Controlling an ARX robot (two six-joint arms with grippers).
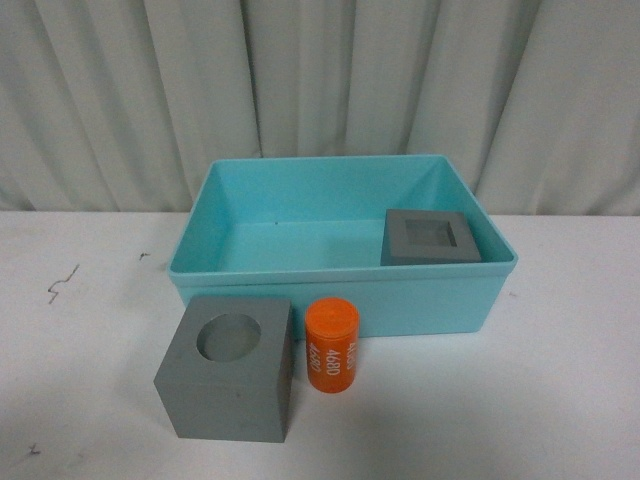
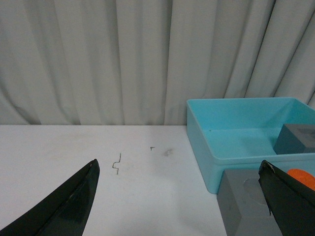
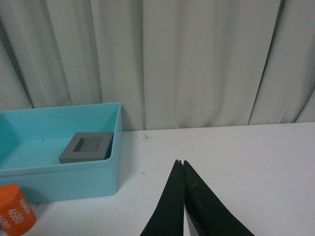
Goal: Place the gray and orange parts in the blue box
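The turquoise blue box [image 1: 330, 300] stands at the middle of the white table. A gray cube with a square recess [image 1: 433, 237] lies inside it at the right. In front of the box sit a gray cube with a round recess [image 1: 228, 366] and an upright orange cylinder [image 1: 332, 345] printed "4680". No arm shows in the front view. My left gripper [image 2: 179, 167] is open over bare table, left of the round-recess cube [image 2: 243, 201] and the box [image 2: 206, 147]. My right gripper [image 3: 180, 161] is shut on nothing, right of the box [image 3: 74, 179] and cylinder [image 3: 15, 209].
White pleated curtains [image 1: 320, 90] hang close behind the table. Small dark scuff marks [image 1: 60, 285] spot the tabletop left of the box; the left wrist view shows a few marks ahead of the gripper.
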